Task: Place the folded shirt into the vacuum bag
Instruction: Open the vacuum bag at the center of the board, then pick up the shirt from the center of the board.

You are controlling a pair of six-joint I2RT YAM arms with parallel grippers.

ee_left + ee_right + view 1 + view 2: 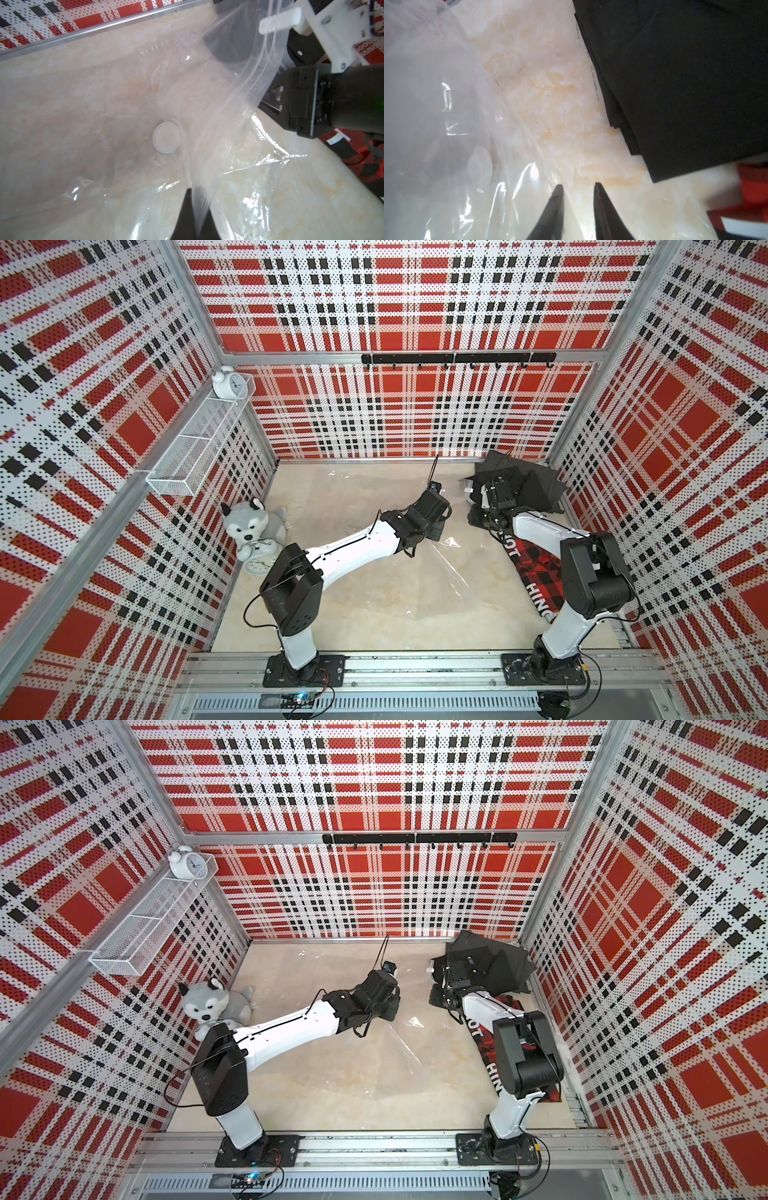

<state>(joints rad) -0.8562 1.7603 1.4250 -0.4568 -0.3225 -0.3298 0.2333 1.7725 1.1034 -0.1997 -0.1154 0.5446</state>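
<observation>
Left wrist view: my left claw [197,199] is clenched on the slippery, flimsy vacuum bag [228,83]. My right claw [578,186] gapes empty; the soft black folded shirt [685,83], upper right, I'd grip by its edge.

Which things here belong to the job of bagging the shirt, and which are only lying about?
For the job: vacuum bag, pinched by the left tool; its white valve cap; black folded shirt; right tool, open.
Lying about: plush husky; alarm clock beside it; second alarm clock in the wire basket; hook rail; red plaid cloth.
</observation>
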